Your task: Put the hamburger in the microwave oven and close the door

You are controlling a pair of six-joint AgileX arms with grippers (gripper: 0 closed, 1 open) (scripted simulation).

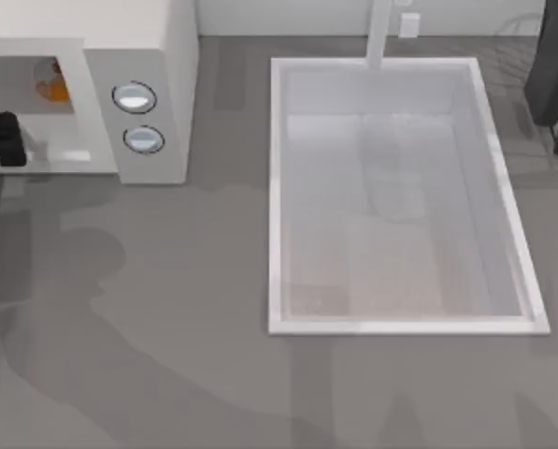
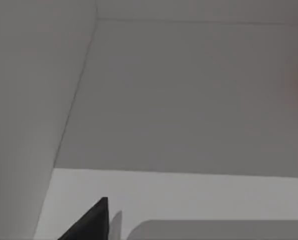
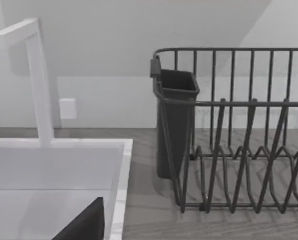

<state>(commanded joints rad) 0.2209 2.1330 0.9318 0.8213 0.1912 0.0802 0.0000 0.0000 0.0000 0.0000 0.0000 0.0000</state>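
The grey worktop (image 1: 194, 309) carries a white sink basin (image 1: 277, 196) at the middle and right. At the far left stands the microwave oven (image 1: 157, 28), its cavity open. The left gripper (image 1: 3, 140) sits at the cavity mouth; whether its fingers are parted or closed, I cannot tell. Deeper inside lies the hamburger (image 1: 52, 82). A dark dish rack (image 3: 238, 150) stands far right.

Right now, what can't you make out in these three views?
- Door: cut off by the top view's left edge; open or shut unclear.
- Hamburger: partly hidden inside the microwave, blurred.
- Left pincer: at the microwave's mouth, cropped by the edge.
- Dish rack: cut off in the right wrist view.
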